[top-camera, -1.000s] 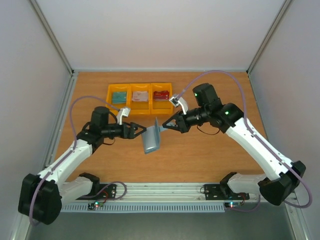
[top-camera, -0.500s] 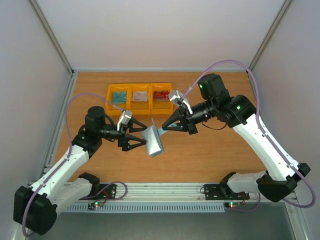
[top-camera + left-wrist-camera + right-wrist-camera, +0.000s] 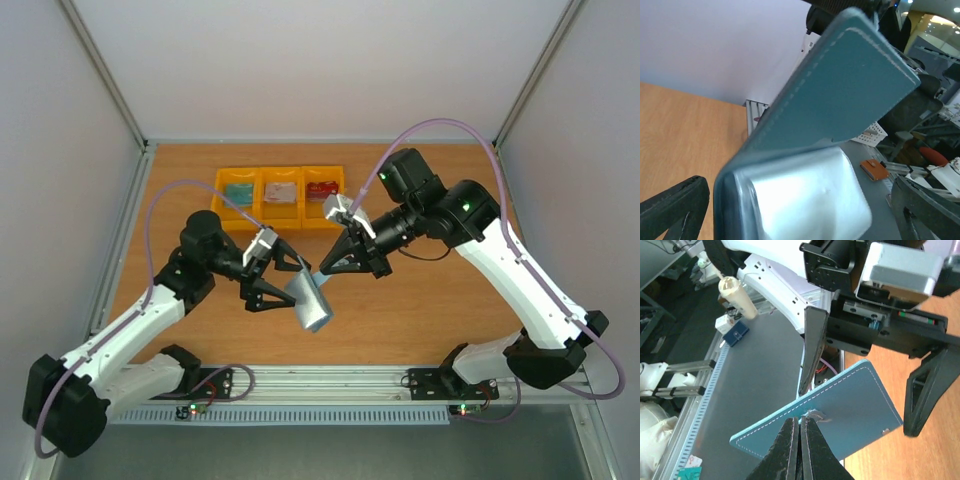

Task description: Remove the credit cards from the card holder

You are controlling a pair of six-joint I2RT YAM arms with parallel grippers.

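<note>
The card holder (image 3: 310,302) is teal-blue with a silvery body and hangs in the air between the arms. It fills the left wrist view (image 3: 840,100). My right gripper (image 3: 326,268) is shut on the edge of its open flap (image 3: 840,405); the jaws (image 3: 801,427) are pressed together there. My left gripper (image 3: 279,284) is open, its fingers (image 3: 677,205) spread wide on either side of the holder's body without gripping it. Teal (image 3: 238,193), whitish (image 3: 281,192) and red (image 3: 322,189) credit cards lie in the yellow bins.
Three joined yellow bins (image 3: 280,211) stand at the back of the wooden table (image 3: 430,310). Side walls close in the table on the left and right. The arm bases and a metal rail (image 3: 330,380) run along the near edge.
The card holder has moved nearer and higher and has tilted over. My right gripper rose with the flap. My left gripper's fingers spread wider and shifted right beside the holder.
</note>
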